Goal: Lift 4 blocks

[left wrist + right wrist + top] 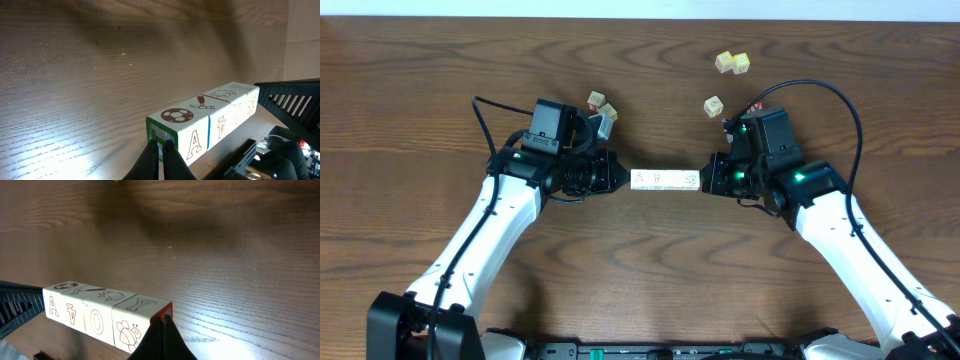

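Note:
The four blocks (665, 181) form one short pale bar at the table's middle, lying left to right. My left gripper (618, 178) is shut, and its tips press against the bar's left end. My right gripper (710, 178) is shut and presses the right end. In the left wrist view the blocks (210, 122) show a football, an A and a green-edged end face, with my shut left gripper (160, 150) on that face. The right wrist view shows the blocks (95, 312) with a bee, O, A and a red-edged end face under my shut right gripper (161, 325). The bar is off the table.
Two loose cubes (601, 105) lie just behind the left arm. One pale cube (714, 105) sits behind the right arm, and a yellowish pair (732, 63) lies farther back. Black cables loop over both arms.

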Available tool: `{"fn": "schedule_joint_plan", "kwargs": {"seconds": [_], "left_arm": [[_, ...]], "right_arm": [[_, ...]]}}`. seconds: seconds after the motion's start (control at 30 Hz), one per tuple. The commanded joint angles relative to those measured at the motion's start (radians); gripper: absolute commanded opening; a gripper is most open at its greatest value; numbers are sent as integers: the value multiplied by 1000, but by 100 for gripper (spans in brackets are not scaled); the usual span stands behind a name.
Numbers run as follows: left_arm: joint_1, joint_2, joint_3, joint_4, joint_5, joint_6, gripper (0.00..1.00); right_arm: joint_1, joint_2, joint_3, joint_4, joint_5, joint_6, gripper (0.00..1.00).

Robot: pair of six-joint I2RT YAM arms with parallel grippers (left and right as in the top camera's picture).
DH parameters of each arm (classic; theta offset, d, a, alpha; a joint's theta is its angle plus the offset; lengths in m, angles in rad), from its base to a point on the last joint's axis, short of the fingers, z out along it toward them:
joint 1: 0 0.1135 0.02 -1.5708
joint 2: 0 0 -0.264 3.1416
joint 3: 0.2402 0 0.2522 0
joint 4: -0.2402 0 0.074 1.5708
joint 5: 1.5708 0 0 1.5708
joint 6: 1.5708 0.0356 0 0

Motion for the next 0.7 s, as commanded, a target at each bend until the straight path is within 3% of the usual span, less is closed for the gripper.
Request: {"fn": "schedule_joint_plan", "kwargs": {"seconds": [0.0,0.67], "left_arm": [[-29,-11,39,8,81,-13,7],[-29,-11,39,8,81,-13,7]], "right_arm": [[36,-11,17,11,-132,16,1],[36,-29,17,11,-131,17,1]]}}
